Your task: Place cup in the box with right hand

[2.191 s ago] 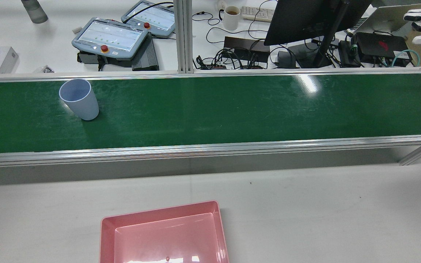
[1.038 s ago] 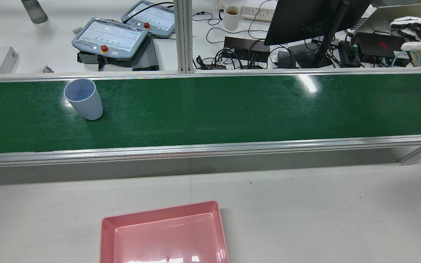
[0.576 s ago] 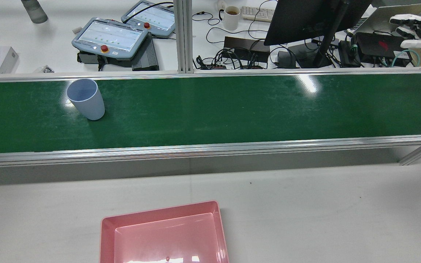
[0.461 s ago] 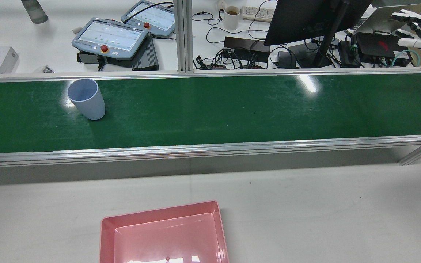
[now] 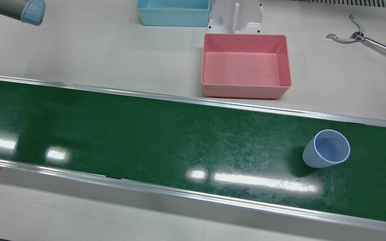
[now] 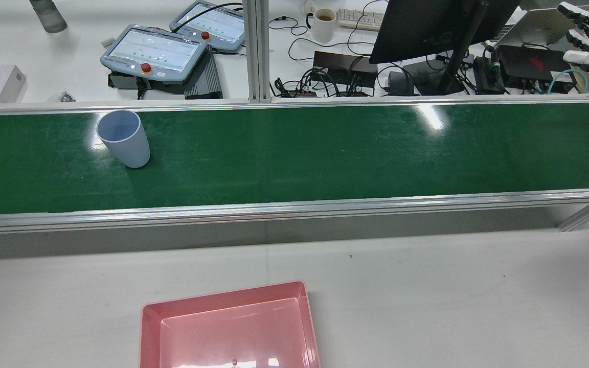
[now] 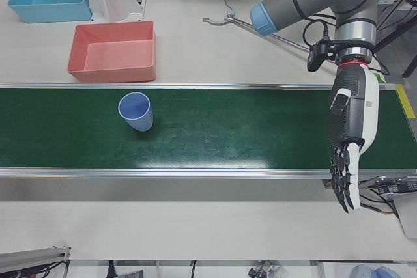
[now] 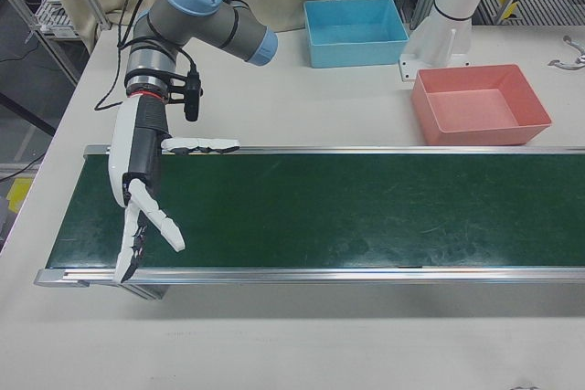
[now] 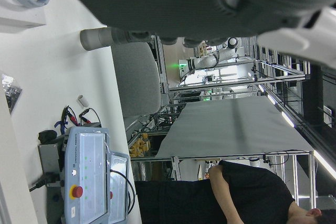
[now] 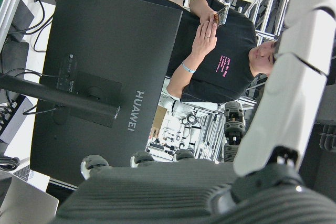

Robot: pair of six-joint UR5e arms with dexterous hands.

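- A pale blue plastic cup (image 5: 326, 149) stands upright, mouth up, on the green conveyor belt (image 5: 146, 134), toward the end that lies before the robot's left arm.
- The salmon-pink rectangular plastic box (image 5: 245, 65) sits empty on the white table, just beside the belt's robot-side rail and near the cup's stretch of belt.
- The right hand (image 8: 137, 198) hangs over the belt's opposite end, fingers spread wide with the thumb stuck out, holding nothing.
- The left hand (image 7: 348, 141) hangs over its own end of the belt, fingers straight and pointing out nearly level, also empty.
- The cup is well apart from the right hand, almost the full belt away; the left hand is nearer, yet the task names the right.
- Judged from this, the grasp has not begun: the right hand must meet the cup's upright side.
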